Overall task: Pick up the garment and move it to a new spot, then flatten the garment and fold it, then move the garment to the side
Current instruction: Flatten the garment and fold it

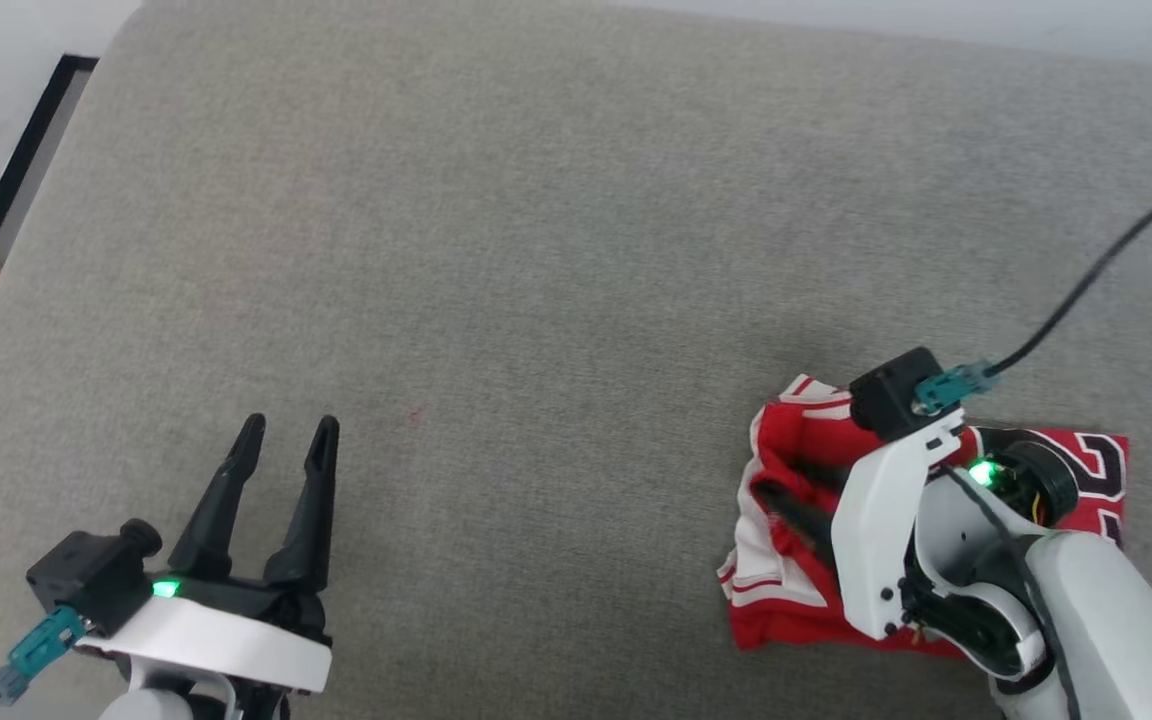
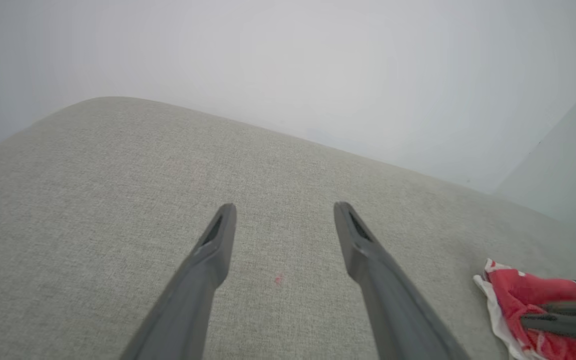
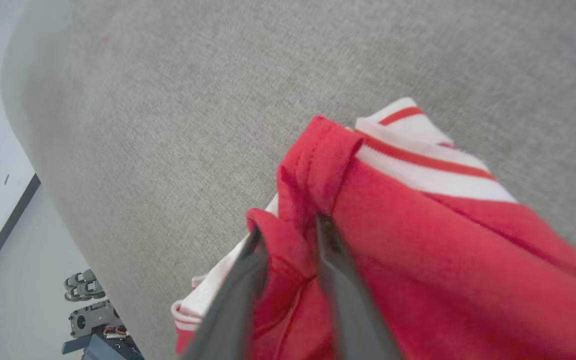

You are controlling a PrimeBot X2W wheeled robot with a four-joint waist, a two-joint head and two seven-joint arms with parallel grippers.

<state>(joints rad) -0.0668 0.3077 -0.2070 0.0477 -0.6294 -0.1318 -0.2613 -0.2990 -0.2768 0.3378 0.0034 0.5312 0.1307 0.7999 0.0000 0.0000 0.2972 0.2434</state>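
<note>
Garment: the garment (image 1: 781,450) lies folded small on the near right part of the grey cushion (image 1: 576,250).
Handling: looks light and limp, likely to unfold; best taken through all layers at a folded edge.
Right gripper (image 3: 290,227): fingers narrowly parted astride a red ridge of cloth; I cannot tell if they pinch it.
Left gripper (image 1: 291,425): spread wide, empty, over the cushion's near left.

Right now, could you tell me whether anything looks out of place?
The garment lies rumpled at the right of the grey surface, a fold between the fingers of the right hand. A reddish speck marks the surface.
</note>
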